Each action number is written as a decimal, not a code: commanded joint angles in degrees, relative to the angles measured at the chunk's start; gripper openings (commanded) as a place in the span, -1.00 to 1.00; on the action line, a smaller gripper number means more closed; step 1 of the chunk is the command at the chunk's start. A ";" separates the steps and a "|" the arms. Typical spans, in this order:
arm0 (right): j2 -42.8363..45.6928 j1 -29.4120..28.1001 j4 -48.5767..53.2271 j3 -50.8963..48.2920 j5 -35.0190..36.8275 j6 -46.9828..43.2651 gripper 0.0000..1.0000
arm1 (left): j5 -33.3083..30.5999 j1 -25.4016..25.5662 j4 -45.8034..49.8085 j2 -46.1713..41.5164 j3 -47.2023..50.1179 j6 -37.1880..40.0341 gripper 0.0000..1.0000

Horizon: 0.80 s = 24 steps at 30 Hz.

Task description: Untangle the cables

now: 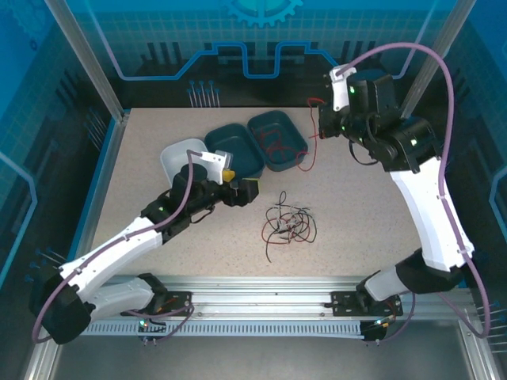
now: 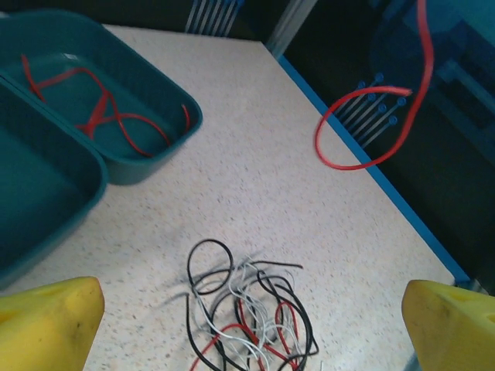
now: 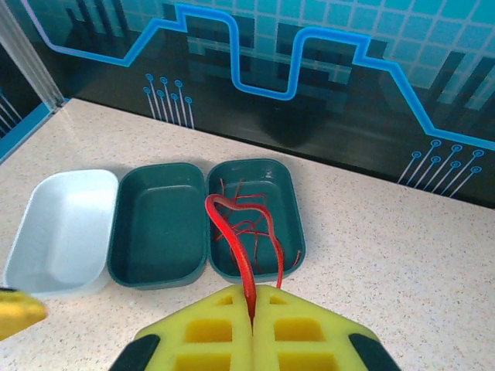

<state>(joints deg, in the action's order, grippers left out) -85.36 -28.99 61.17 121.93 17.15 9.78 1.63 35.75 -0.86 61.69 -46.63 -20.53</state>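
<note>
right gripper (image 3: 253, 300) clamps red cable (image 3: 230, 229) by teal bin (image 3: 298, 246); left gripper (image 1: 240, 184) apart near tangle (image 1: 289, 222).

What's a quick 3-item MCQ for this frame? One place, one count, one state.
1. Which tray holds the loose red cables?
A) the white one
B) the middle one
C) the teal one at the end

2. How many trays sit on the table?
A) two
B) three
C) four

3. What is the right gripper doing?
A) open, holding nothing
B) shut on a red cable
C) shut on a black cable

Key:
1 C, red strands lie in the end teal tray.
2 B, the white tray, middle teal tray and end teal tray stand side by side.
3 B, the jaws are closed with a red cable pinched between them.
</note>
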 commanded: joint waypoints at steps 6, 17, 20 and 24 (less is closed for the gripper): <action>-8.49 5.59 -3.12 7.14 -3.05 -1.25 -1.00 | -8.58 -0.02 6.08 -4.73 -0.64 2.64 0.99; -20.65 7.20 -2.20 16.18 -6.10 -1.71 -1.00 | -17.16 -0.13 13.91 -9.18 -0.66 1.59 0.98; -22.72 7.25 -3.39 16.16 -5.01 -1.96 -1.00 | -20.00 -0.13 16.25 -9.48 -1.20 1.58 0.98; -26.43 7.20 -4.80 16.69 -2.63 -3.39 -1.00 | -21.38 -0.45 16.94 -10.56 -0.97 1.00 0.98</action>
<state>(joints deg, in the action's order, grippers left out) -109.23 -22.37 58.22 136.64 13.02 8.21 -16.51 35.68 13.93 52.73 -46.13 -19.49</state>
